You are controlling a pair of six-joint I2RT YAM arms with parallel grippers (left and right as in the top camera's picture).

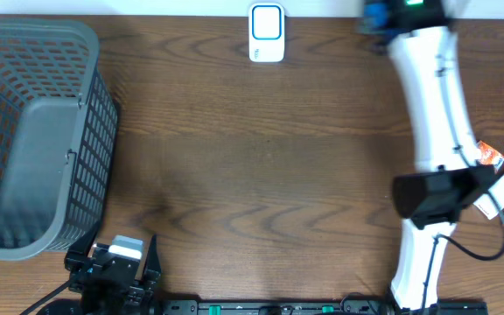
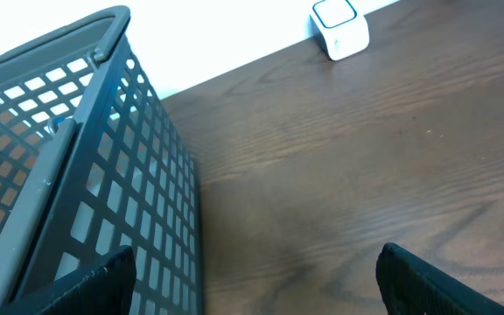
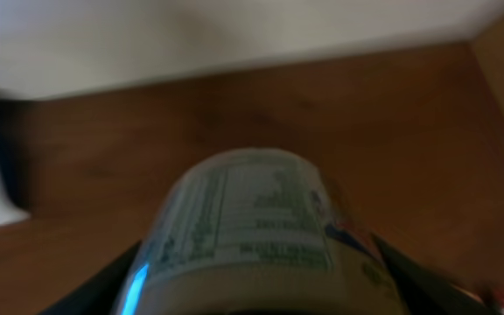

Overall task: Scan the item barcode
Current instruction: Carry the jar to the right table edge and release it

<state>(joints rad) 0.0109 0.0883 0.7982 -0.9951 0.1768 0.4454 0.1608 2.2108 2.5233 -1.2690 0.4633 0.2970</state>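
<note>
The right gripper [image 3: 256,267] is closed on the item [image 3: 250,210], a round container gripped by its sides with a printed label facing the wrist camera. The item is at the right side of the table [image 1: 261,175], well apart from the scanner [image 1: 266,33], which stands at the centre of the far edge. The left gripper [image 2: 256,289] stands wide with nothing between its fingers, parked near the basket [image 1: 94,122].

Step in hand, as judged: carry the item away from the scanner and put it down with the packets at the right. The arm should travel right and toward the near edge with the grip unchanged; the item should be lowered by the packets; the fingers should then open to let it go.

The overhead view shows the full gap between item and scanner, plus orange and green print on the packets at the right; it hides the finger contact. The right wrist view shows the text panel flanked by both fingers, though blurred; no barcode can be made out there. The left wrist and overhead views show the left fingers parted.
</note>
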